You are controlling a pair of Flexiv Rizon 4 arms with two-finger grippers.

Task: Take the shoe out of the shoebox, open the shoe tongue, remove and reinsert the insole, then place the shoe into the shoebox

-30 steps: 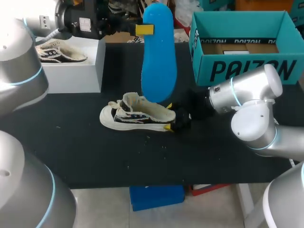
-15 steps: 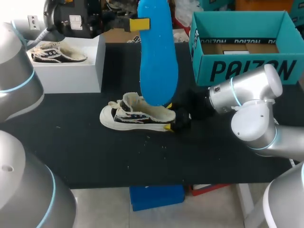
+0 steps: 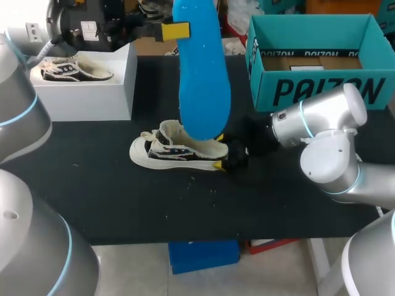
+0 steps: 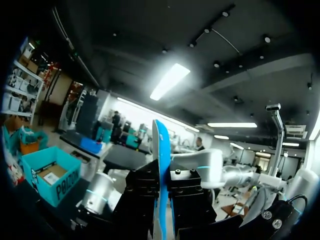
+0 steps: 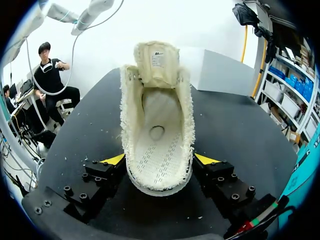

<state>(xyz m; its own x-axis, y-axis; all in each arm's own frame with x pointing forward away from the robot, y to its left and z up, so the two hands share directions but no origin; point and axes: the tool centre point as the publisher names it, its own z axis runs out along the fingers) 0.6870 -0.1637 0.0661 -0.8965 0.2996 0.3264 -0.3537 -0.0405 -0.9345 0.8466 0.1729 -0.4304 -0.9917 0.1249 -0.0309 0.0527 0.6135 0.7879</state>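
A black table (image 3: 123,197) fills the scene from above. At its far right corner stands an open teal shoebox (image 3: 321,86), with only paper and card showing inside. At the far left sits an open white box (image 3: 92,92) holding a second sneaker (image 3: 74,69).

Near the middle of the table a cream and dark sneaker (image 3: 176,151) lies on its sole, toe pointing left, well apart from both boxes. In the right wrist view the sneaker (image 5: 157,130) is open, tongue folded forward, and its bare inner floor shows.

A blue insole (image 3: 200,74) hangs upright above the sneaker, its lower end well clear of the heel.

The right gripper (image 3: 219,151) is clamped on the sneaker's heel, one yellow fingertip (image 5: 114,159) pressed to each side.

The left gripper (image 3: 182,29), reaching in from the far left, pinches the insole near its upper end. The left wrist view shows the insole (image 4: 161,185) edge-on, squeezed between the black fingers.
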